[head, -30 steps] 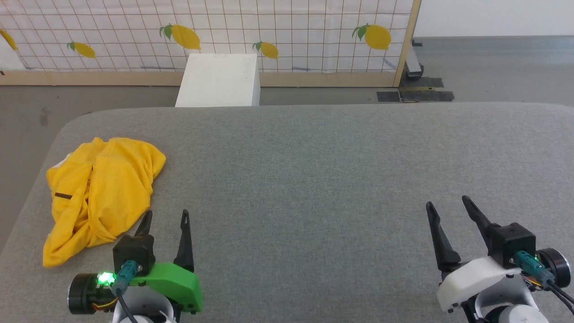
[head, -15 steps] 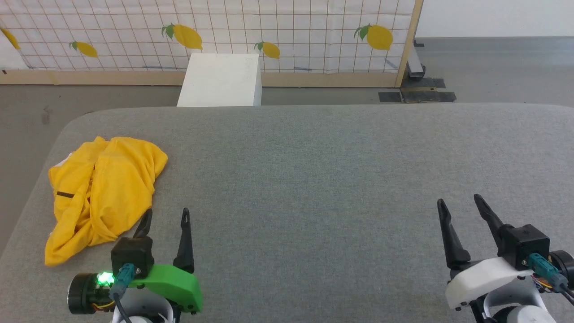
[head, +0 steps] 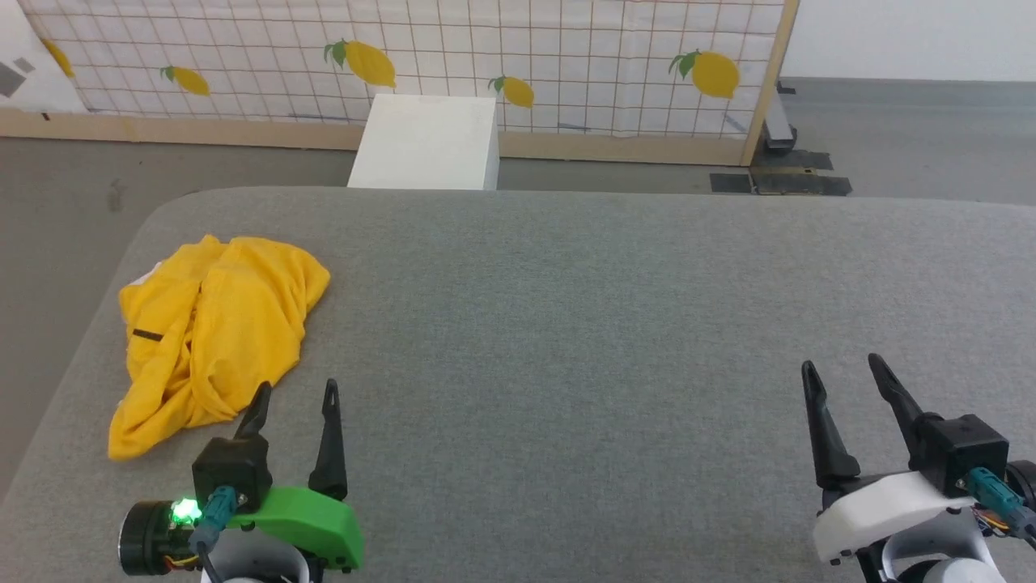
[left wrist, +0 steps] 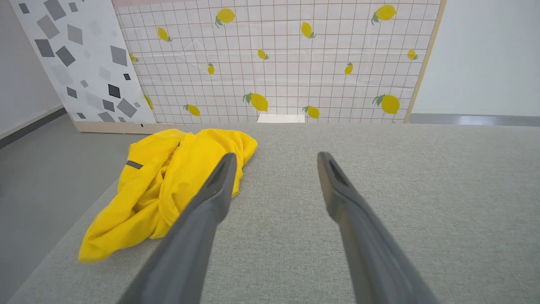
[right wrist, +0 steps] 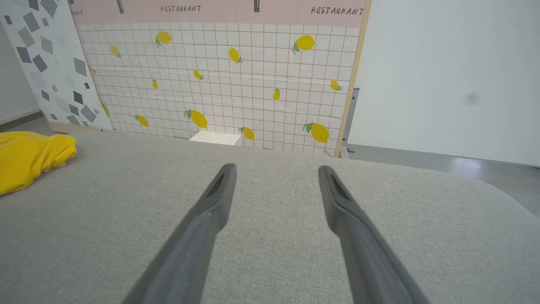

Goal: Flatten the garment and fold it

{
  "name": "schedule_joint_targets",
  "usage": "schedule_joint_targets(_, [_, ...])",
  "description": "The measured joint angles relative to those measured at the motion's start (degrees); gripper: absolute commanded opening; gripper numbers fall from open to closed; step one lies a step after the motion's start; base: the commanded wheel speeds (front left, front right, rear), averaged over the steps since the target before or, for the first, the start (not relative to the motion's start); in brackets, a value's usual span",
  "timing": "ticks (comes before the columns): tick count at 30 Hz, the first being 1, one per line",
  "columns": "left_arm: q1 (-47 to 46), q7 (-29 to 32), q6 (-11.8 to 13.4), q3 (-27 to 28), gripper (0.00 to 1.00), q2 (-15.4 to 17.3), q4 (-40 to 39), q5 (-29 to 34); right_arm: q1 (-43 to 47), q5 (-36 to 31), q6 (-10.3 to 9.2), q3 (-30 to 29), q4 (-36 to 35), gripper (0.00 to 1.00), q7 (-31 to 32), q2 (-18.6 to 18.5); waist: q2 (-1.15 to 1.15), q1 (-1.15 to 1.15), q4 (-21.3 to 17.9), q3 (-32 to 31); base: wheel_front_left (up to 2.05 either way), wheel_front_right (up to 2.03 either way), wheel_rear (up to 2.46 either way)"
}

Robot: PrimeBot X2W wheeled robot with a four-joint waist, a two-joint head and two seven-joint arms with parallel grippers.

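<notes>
On the far left of the grey padded table point(head: 566, 324), close to its rounded corner, the yellow T-shirt point(head: 218, 324) lies in a crumpled heap, folded over on itself so that no print shows apart from one short dark stripe. The left gripper point(head: 296, 385) hovers just beside the heap's near edge with its two fingers spread wide and nothing between them; in the left wrist view one finger crosses in front of the cloth. The right gripper point(head: 840, 361) is equally wide open and empty, well apart from the shirt on the other side of the table.

Nothing of the flattening looks done yet, so the step in hand is probably the first grasp. It would go best if the left fingers came down on a clear outer edge (a hem or sleeve, not the bunched middle) and pinched few layers. The shirt should then be drawn toward the table's centre, where the right arm can reach an opposite edge and both can pull it taut.
</notes>
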Motion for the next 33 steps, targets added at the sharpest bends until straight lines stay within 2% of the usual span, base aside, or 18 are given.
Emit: schedule_joint_targets(33, [1.4,-3.9,-0.5,1.0,1.00,0.0,-0.3,-2.7,0.2,1.1,0.00,1.4,1.5,1.00,-4.0,0.0,0.00,0.00,12.1,0.3,0.00,0.00,0.00])
